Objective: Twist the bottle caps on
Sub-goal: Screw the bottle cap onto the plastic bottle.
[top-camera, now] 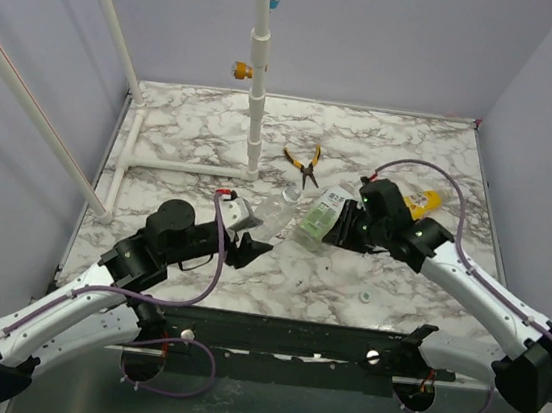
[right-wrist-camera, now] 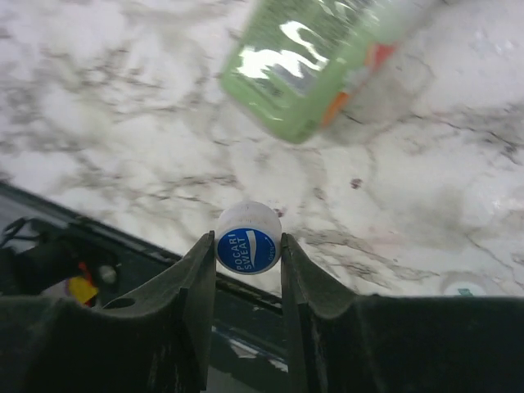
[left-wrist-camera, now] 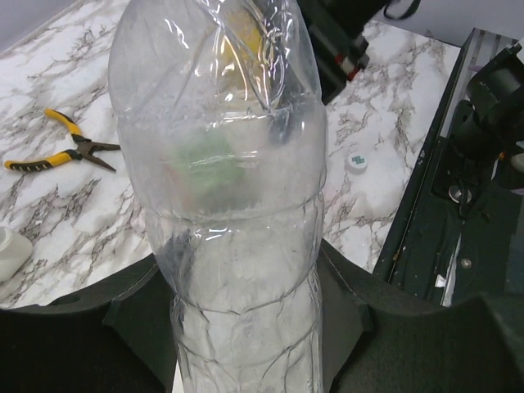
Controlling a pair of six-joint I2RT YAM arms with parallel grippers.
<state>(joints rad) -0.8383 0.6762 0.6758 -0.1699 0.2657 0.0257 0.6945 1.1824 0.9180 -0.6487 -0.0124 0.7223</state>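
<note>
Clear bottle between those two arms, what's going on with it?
The left gripper is clamped around the clear bottle at its bare end. The right gripper pinches a small blue-topped cap, apart from the bottle, so it is not screwed on yet. Another whitish cap lies loose on the table near the front edge.

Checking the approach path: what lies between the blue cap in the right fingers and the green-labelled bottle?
Nothing; in the right wrist view only bare marble table shows between the blue cap and the green-labelled bottle.
</note>
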